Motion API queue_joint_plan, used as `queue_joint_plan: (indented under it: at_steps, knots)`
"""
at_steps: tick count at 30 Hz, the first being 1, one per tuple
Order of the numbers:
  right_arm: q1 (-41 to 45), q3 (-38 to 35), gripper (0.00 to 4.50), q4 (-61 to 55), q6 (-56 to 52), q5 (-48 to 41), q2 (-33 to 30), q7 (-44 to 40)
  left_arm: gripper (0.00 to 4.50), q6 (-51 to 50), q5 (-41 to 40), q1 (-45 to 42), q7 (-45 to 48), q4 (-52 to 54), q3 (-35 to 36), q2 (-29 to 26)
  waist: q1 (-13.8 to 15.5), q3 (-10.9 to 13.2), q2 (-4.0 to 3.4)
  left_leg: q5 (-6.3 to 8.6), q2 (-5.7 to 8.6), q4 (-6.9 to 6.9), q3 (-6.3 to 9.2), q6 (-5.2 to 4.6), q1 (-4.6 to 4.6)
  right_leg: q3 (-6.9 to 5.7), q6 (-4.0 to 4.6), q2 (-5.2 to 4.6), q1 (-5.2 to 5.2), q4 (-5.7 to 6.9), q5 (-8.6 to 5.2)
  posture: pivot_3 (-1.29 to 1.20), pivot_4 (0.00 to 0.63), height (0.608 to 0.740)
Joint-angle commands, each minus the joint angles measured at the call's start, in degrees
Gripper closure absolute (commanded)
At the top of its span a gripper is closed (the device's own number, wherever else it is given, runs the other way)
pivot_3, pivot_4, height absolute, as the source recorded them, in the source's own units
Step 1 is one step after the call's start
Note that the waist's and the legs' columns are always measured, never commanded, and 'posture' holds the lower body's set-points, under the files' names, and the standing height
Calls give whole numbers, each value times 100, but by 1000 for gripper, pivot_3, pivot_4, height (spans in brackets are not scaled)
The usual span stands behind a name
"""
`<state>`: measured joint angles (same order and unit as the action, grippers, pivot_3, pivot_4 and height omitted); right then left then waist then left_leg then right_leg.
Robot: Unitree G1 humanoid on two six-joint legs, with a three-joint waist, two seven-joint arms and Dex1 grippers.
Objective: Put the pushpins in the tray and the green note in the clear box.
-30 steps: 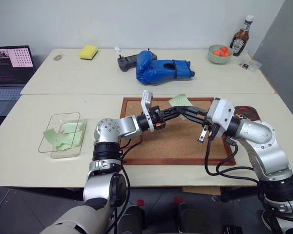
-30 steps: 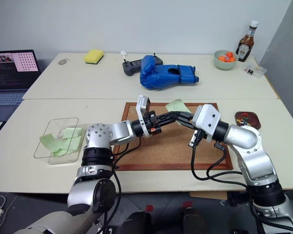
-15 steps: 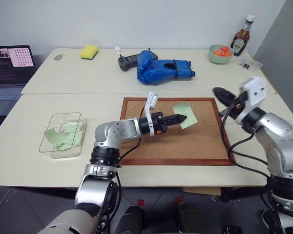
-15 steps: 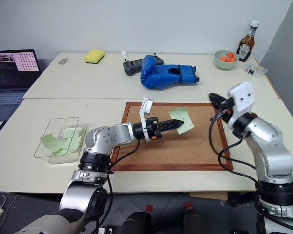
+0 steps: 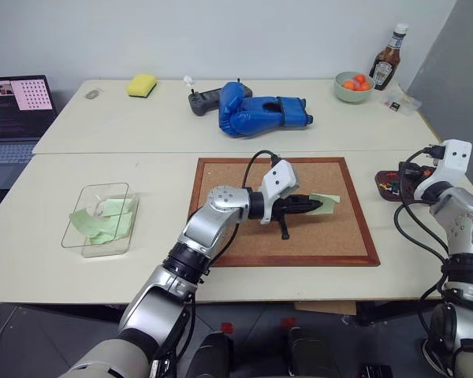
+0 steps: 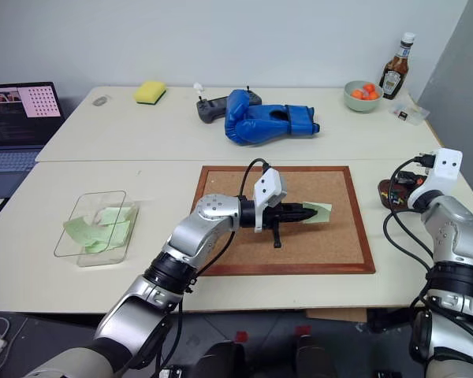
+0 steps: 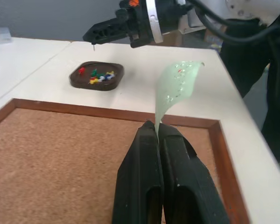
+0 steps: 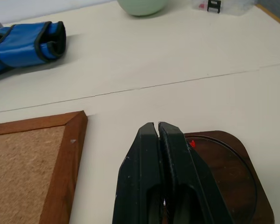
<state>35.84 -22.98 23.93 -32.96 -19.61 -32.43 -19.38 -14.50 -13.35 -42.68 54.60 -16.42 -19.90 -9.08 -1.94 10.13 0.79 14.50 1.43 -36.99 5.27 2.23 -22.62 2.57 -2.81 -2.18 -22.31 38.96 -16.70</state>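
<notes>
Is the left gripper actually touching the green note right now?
Touching. The left wrist view shows the left gripper pinching the green note's lower edge between its closed fingertips.

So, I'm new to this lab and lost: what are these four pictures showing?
A two-armed humanoid robot works at a table. Two pictures come from cameras in its head, looking down; the other two from cameras on its wrists.

The left gripper pinches a pale green paper note above a wood-framed corkboard. The right gripper is shut on a pushpin, over a small dark brown tray of coloured pushpins.

Further left sits a clear plastic box of crumpled green papers. Behind lie a blue boxing glove and a yellow sponge.
</notes>
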Motion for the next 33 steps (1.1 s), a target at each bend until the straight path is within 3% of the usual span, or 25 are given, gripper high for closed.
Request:
queue_joint_plan:
  at_steps: [1,6,17,27,33]
  knots:
    - [406,-52,4500,812,467,101,-199,-63,4427,5,-20,-40,76,220,66,57,2,0,0,0,2,0,0,-1,-1,0,0,-1,0,0,0,0,150,740]
    - [656,1,4500,1664,899,215,-248,-96,4427,-76,25,69,138,341,56,-60,-3,0,0,2,1,0,-1,-3,0,0,0,-2,0,-1,0,0,150,740]
    - [753,-7,2166,2099,1214,241,-287,-91,4500,-160,30,67,153,381,88,-64,-5,0,0,2,0,-2,-1,-3,-1,1,0,-2,0,0,0,0,150,740]
    - [531,-95,38,1531,1065,49,-361,-248,4500,-151,41,16,170,271,120,-24,-5,0,0,2,0,-2,-1,-3,0,1,0,-2,0,0,0,0,150,740]
    - [-95,-6,38,-113,406,-300,-317,-562,4500,-232,-10,-14,78,228,361,-155,-9,0,0,2,0,-3,6,-3,-3,-3,0,-2,0,0,0,0,150,740]
